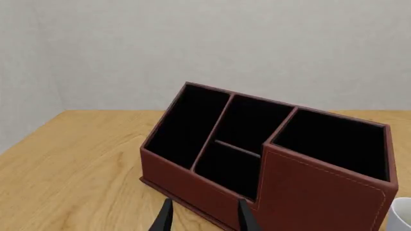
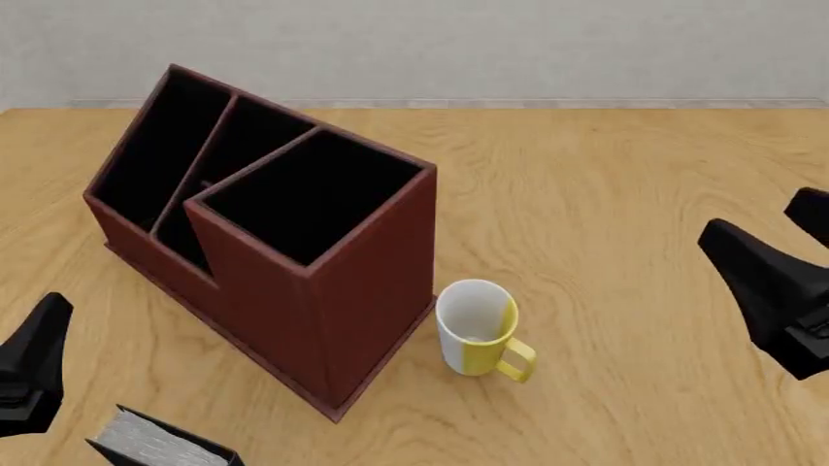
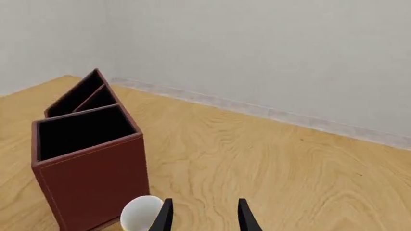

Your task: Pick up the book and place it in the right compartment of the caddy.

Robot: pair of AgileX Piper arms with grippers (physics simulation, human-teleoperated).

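Reddish-brown leather-look caddy with a black lining stands at an angle on the pale wooden surface, left of centre in the front view. Its right compartment, the widest and tallest-walled section, is nearest the camera and holds nothing; the three smaller compartments lie beside it on the far left side. Just beside the caddy's near right corner stands a white-and-yellow mug, upright, its yellow handle turned toward the near right. The thick black hardcover book with greyish-white page edges sits at the near left edge of the front view, apart from the caddy and cut off by the frame. The left hand hangs near the book, touching nothing, its two dark fingers parted and pointing at the caddy's low front wall. The right hand hovers well to the right of the mug, fingers likewise parted and holding nothing.
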